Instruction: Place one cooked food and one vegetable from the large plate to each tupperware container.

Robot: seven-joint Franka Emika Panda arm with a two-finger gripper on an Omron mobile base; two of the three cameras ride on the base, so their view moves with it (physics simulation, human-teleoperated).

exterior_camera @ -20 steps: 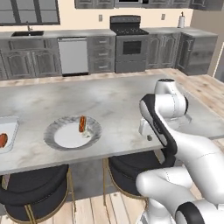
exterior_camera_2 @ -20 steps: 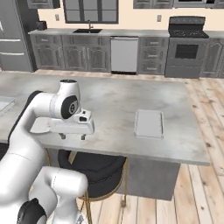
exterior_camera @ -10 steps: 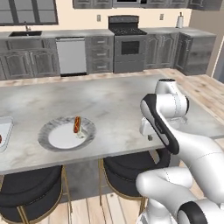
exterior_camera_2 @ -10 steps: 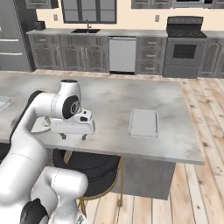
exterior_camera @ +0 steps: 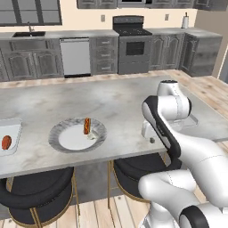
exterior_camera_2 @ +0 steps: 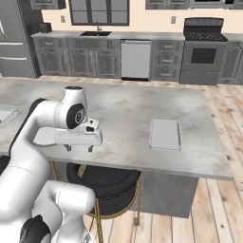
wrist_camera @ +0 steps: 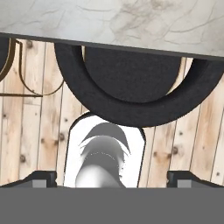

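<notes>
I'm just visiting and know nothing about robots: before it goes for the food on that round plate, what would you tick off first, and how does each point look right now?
1. Jaws free: ok. The gripper stands open with nothing between its fingertips.
2. Food waiting on the large plate: ok. A hot dog lies near the far rim; a small pale piece sits beside it, too small to identify.
3. Left tupperware container stocked: partly. It holds a reddish-orange vegetable; no cooked food seen in it.
4. Right tupperware container stocked: not ok, it looks empty.
5. Gripper over the plate: not ok. It hangs at the counter's near edge, above a stool.
</notes>
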